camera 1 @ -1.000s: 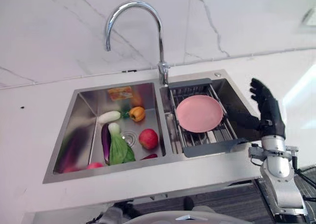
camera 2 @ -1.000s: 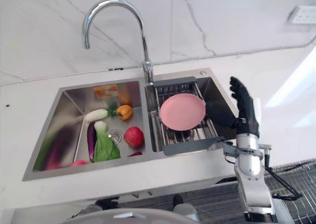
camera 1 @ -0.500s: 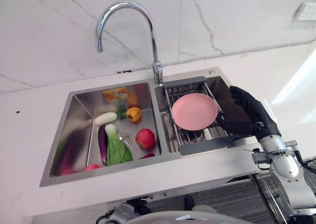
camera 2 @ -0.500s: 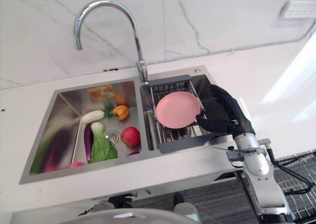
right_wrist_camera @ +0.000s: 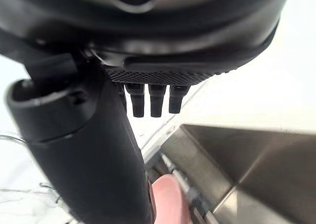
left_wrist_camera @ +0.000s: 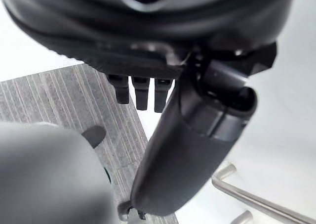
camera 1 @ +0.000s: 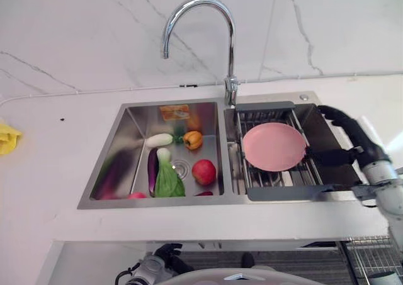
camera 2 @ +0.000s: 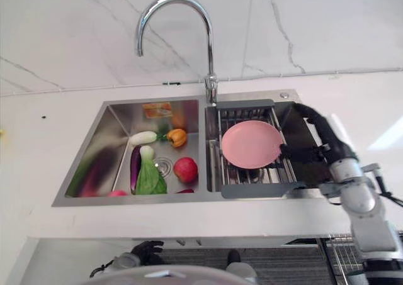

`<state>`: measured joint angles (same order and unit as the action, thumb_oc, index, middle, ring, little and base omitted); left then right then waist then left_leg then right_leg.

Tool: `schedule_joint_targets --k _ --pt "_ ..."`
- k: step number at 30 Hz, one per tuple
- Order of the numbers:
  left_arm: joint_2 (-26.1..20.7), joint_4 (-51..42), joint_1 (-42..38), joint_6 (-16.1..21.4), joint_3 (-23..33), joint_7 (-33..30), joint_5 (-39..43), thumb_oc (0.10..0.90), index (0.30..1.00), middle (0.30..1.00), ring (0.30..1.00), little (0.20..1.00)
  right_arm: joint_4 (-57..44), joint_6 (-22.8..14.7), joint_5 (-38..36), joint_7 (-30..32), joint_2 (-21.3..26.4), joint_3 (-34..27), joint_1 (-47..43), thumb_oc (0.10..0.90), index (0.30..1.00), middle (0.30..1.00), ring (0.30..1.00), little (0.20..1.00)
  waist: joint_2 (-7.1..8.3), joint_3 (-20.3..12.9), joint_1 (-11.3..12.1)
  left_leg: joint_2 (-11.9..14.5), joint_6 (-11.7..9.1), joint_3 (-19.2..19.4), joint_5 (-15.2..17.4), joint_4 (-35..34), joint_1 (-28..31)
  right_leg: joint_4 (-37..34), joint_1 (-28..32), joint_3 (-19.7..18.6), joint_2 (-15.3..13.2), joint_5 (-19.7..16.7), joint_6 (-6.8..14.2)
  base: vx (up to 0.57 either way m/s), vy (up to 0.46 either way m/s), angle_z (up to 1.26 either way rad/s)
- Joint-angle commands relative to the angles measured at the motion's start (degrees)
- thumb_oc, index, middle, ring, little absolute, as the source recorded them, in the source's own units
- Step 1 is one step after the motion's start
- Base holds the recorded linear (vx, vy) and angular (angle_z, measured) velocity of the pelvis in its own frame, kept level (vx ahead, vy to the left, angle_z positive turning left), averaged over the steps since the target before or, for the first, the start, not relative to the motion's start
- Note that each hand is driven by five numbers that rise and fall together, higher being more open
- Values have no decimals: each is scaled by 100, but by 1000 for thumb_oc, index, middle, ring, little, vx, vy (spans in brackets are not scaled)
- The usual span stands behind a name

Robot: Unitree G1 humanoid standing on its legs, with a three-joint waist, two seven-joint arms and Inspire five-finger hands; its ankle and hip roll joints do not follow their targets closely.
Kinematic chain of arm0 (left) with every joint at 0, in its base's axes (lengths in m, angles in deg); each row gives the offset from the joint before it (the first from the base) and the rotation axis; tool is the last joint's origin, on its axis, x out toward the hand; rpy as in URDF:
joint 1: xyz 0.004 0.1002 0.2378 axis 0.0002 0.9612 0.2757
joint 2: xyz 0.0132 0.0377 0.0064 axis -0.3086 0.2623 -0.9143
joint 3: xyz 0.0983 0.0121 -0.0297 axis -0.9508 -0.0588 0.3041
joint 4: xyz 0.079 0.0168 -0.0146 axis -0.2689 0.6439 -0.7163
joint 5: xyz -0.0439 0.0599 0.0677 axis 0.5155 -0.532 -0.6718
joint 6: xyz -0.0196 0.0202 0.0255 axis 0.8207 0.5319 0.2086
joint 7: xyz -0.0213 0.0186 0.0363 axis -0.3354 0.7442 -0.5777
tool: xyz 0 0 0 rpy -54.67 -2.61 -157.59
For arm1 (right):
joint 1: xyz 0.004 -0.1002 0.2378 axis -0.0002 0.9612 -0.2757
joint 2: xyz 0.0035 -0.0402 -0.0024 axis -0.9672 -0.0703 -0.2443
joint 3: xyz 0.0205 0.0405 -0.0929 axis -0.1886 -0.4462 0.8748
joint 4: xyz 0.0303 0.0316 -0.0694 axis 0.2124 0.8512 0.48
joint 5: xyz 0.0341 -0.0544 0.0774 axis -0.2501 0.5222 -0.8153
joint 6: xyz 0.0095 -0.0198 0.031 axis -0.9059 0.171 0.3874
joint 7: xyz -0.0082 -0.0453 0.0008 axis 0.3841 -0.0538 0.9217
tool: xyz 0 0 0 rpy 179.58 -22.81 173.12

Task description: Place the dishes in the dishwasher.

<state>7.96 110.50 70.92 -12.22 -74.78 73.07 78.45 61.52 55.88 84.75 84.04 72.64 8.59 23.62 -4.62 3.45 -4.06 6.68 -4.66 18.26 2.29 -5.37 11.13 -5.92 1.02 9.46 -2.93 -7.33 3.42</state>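
Note:
A round pink plate (camera 1: 274, 146) lies in a dark wire rack (camera 1: 277, 112) set over the right basin of a steel double sink (camera 1: 113, 172). My right hand (camera 2: 324, 139) reaches in from the right, its fingers arched over the basin's right side. Its thumb (camera 2: 301, 151) is at the plate's right rim. In the right wrist view the fingers (right_wrist_camera: 150, 100) run straight and the plate's edge (right_wrist_camera: 168, 200) shows past the thumb, so the hand is open. My left hand (left_wrist_camera: 192, 150) hangs open over a grey striped floor.
A tall curved faucet (camera 1: 230, 77) stands behind the divider. The left basin holds a red apple (camera 1: 204, 171), bok choy (camera 1: 167, 179), an eggplant (camera 1: 152, 170), an orange pepper (camera 1: 192, 139) and a pale vegetable (camera 1: 158, 139). A yellow cloth (camera 1: 7, 138) lies on the counter's far left.
The camera has shifted. My right hand has come down from an upright open pose beside the sink and reached left to the plate's right rim. The plate has not moved in the rack.

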Motion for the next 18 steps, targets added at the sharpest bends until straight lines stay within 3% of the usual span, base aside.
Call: schedule_joint_targets --k 1,18 --pt "-276 602 71 -15 -103 118 -304 800 900 900 900 900 -241 -561 176 192 -160 -479 -738 800 900 900 900 900 517 -239 -57 147 -119 4 43 37 74 92 528 68 -667 600 641 21 -2 -3" --pt "-205 335 15 29 -354 334 -174 800 900 900 900 900 -339 -539 206 -260 -143 -286 -852 800 900 900 900 900 511 -237 -63 110 -95 25 95 37 35 92 418 3 -679 567 678 7 1 -3"
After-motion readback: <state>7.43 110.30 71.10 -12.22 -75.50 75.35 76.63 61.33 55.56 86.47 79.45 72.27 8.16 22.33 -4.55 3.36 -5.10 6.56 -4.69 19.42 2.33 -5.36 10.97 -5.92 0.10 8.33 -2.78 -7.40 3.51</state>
